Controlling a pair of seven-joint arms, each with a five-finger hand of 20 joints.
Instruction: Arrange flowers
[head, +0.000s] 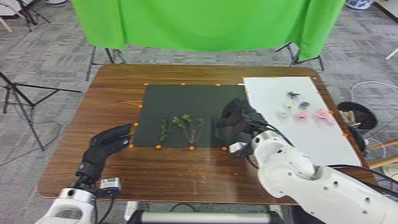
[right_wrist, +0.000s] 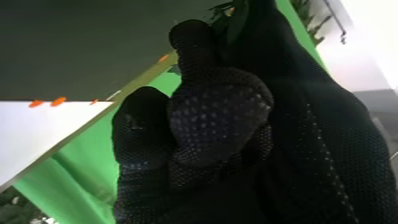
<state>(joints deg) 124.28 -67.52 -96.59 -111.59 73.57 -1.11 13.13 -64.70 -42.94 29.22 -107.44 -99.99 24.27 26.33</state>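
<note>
1 green sprig (right_wrist: 307, 14) in R hand (head: 234, 114), fingers curled round it, over R side of dark mat (head: 178, 100); L hand (head: 110, 137) beside mat, fingers relaxed. Stems (head: 187, 125) on mat, pink flowers (head: 322, 115) on white board (head: 333, 142), brown tbl (head: 178, 172); green cloth (head: 204, 25) behind.

"Where can you pass?"
"Over the upper part of the dark mat (head: 178, 99), above the green stems (head: 186, 125) at centre."
"What blocks you?"
"The right hand (head: 234, 114), near those stems, and pink flowers (head: 322, 115) at right."
</note>
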